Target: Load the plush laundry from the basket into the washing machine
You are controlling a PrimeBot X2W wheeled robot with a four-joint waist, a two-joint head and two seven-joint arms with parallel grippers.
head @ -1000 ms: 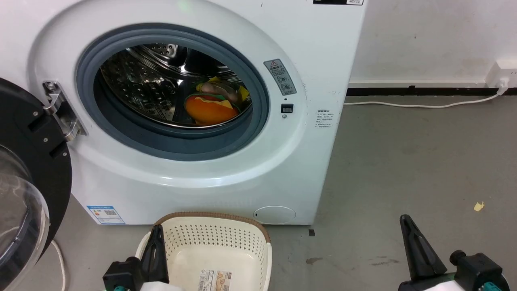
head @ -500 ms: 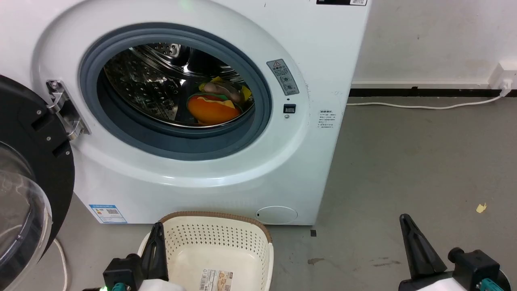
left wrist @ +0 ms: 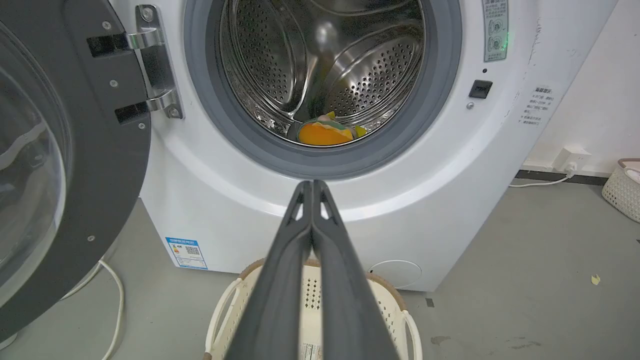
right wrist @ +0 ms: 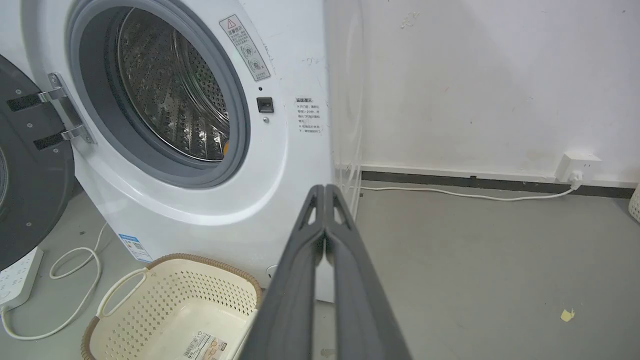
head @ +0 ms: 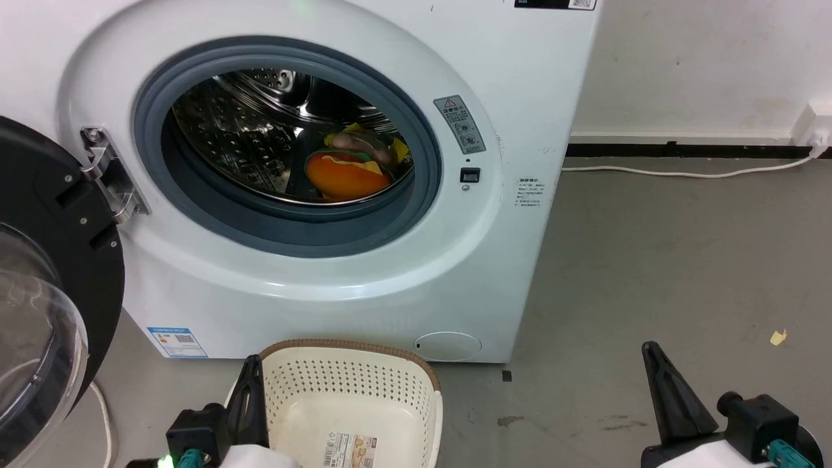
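- Head view: I have one washing machine (head: 364,286) ahead, with its one round door (head: 58,214) swung open to the left
- One plush toy (head: 348,175) lies inside the steel drum (head: 247,136), low and to the right, orange body facing out
- One basket (head: 351,383) stands on the floor (head: 650,260) just in front of the machine, with one label sticker (head: 348,448) on its inner bottom
- I count two grippers: the left gripper (head: 253,367) sits at the basket's left rim, and the right gripper (head: 653,357) is over bare floor, well apart from the basket
- One yellow scrap (head: 777,337) lies on the floor at the right, and one white cable (head: 682,172) runs along the wall base
- Left wrist view: my left claw's two fingers are pressed together tip to tip with nothing between them, pointing at the machine's front just under the grey ring
- The one toy rests at the bottom of the drum; the basket is below the fingers
- A second basket (left wrist: 622,190) shows at the right edge, near one wall socket (left wrist: 570,159)
- Right wrist view: the right claw's two fingers are also together, gripping nothing, their tips in line with the machine's right front edge
- The basket sits at lower left, and one power strip (right wrist: 15,280) lies at the left edge beside a looping white cord (right wrist: 75,265)
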